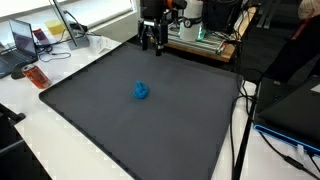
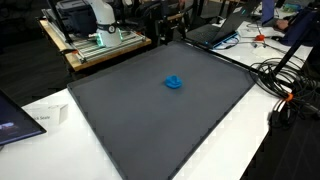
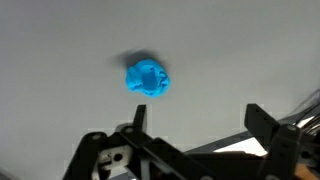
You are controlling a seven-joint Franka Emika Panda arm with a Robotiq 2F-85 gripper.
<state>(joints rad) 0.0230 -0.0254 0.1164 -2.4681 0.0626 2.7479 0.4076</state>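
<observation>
one gripper (image 1: 152, 45), jaws spread, blue lump (image 1: 141, 91) apart

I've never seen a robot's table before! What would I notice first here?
The bright blue lump jumps out: it lies alone near the middle of the big dark grey mat. In an exterior view, the black gripper hangs at the mat's far edge, jaws open, well apart from the lump. The wrist view shows the lump out beyond its fingers.

- Blue lump (image 3: 147, 78) — crumpled and matt; cloth or putty cannot be told.
- Dark grey mat (image 1: 120, 120) — smooth, matt.
- White worktop (image 1: 40, 140) — smooth, slightly glossy.
- Gripper (image 3: 197, 118) — black, matt, plastic-looking.
</observation>
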